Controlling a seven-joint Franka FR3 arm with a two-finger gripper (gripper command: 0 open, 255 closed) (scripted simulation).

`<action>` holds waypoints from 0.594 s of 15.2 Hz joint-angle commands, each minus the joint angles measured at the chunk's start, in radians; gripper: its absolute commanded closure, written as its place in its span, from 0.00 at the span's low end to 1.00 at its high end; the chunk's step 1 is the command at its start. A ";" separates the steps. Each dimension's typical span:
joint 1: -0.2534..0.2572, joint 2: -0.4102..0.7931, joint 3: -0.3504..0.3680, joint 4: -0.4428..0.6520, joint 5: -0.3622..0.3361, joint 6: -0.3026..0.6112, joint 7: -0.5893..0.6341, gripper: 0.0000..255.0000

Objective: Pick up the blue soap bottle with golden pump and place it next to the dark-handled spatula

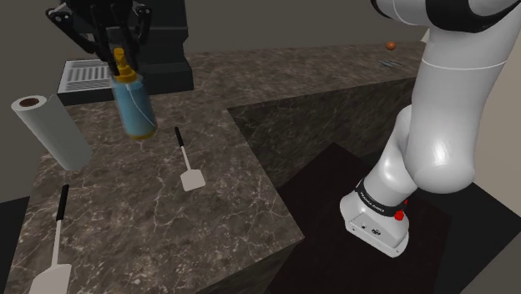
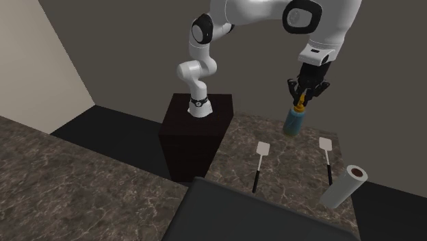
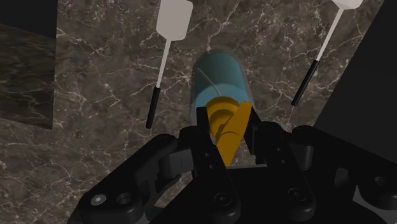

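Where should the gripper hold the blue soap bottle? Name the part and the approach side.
The golden pump, from straight above. The blue soap bottle is nearly upright with the pump on top, and the pump is far narrower than the wide body, so it fits the gripper, which is shut on it there.

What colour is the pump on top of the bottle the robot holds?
Golden yellow; the pump of the blue bottle shows best in the wrist view.

Looks like a kitchen: the dark marbled bench (image 1: 150,217) carries two spatulas, a paper towel roll (image 1: 50,129), and a black appliance with a grille (image 1: 83,77) at the bench's back.
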 commanded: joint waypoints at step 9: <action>-0.021 -0.038 -0.002 -0.191 0.012 0.154 0.002 1.00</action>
